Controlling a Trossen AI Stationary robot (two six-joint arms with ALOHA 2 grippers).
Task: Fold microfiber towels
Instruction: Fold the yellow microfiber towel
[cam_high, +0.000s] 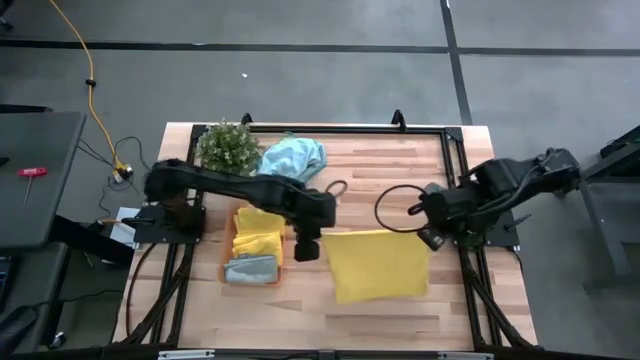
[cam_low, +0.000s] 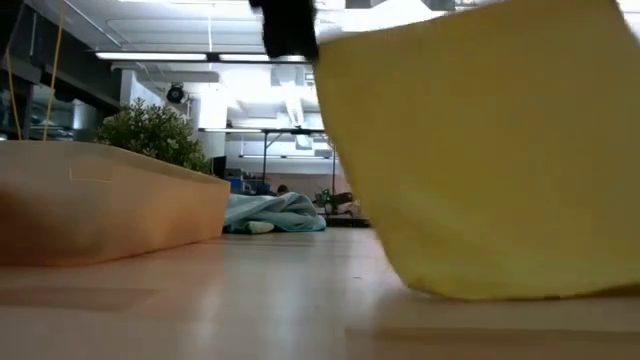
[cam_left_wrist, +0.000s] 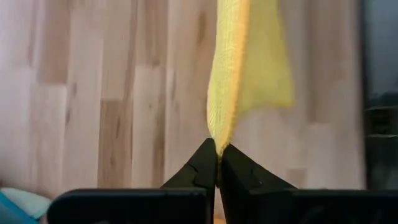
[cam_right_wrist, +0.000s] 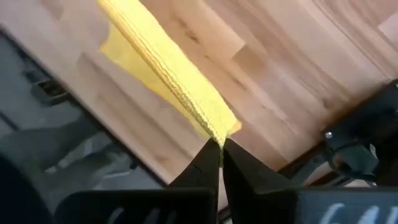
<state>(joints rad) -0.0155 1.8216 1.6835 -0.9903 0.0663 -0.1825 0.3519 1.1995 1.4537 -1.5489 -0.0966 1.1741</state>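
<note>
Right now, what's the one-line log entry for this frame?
stage: lifting yellow towel | left gripper: shut on corner | right gripper: shut on corner | tray: folded towels

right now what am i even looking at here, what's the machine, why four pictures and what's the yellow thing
It is a robot with two dark arms at a wooden table. One picture looks down from above, one sits at table height, and two come from cameras on the wrists. The left gripper and the right gripper each pinch a corner of the yellow towel, holding it up between them. Also there: an orange tray with folded towels, a crumpled blue towel and a small plant.
</note>
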